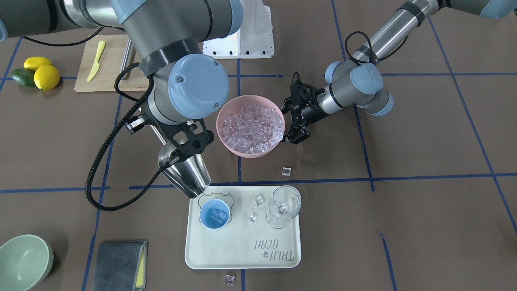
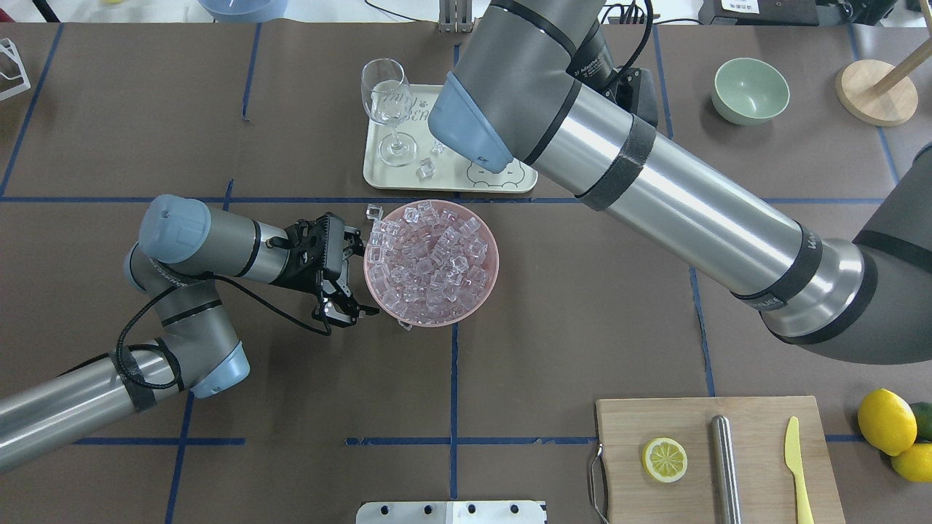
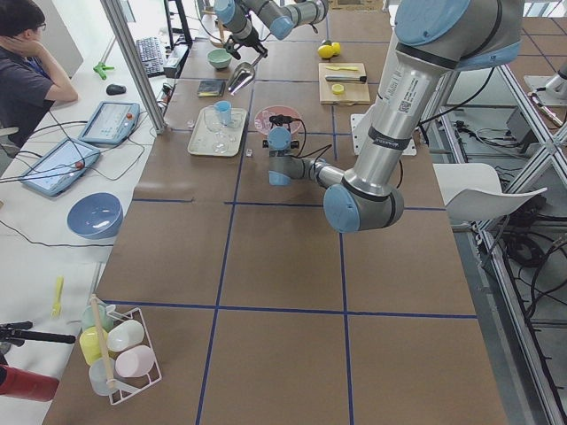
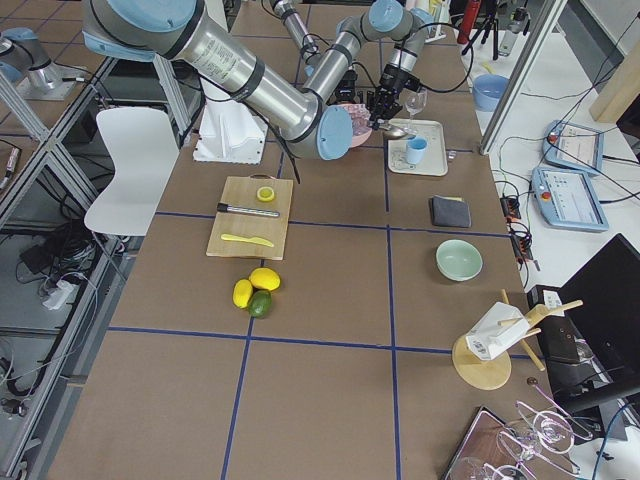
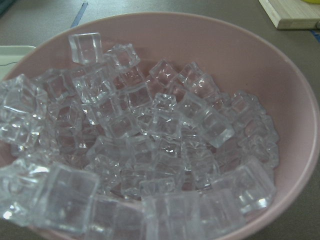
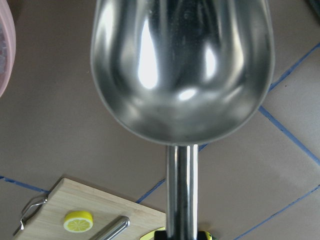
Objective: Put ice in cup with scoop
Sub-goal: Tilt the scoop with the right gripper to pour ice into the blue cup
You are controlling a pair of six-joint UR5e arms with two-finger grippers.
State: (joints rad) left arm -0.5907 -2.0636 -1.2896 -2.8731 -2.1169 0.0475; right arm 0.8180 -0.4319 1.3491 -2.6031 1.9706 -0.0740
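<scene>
The ice [image 1: 251, 127] fills a pink bowl [image 1: 226, 139] at mid table and also shows in the left wrist view [image 5: 150, 150]. The light-blue cup [image 1: 214, 214] stands on a white tray [image 1: 242, 246] with a few cubes inside. My right gripper [image 1: 186, 141] is shut on the handle of the steel scoop [image 1: 189, 174], which tilts mouth-down just above the cup's rim. Its trough [image 6: 182, 65] looks empty. My left gripper [image 2: 348, 273] is open beside the bowl's rim, with one finger [image 2: 342, 311] near it. In the overhead view my right arm hides the cup.
A stemmed glass [image 1: 283, 207] and loose cubes [image 1: 259, 200] sit on the tray. Stray cubes [image 1: 286, 171] lie on the table. A green bowl [image 1: 24, 260], a grey cloth [image 1: 119, 264], a cutting board [image 2: 713, 495] and lemons [image 1: 42, 72] lie around.
</scene>
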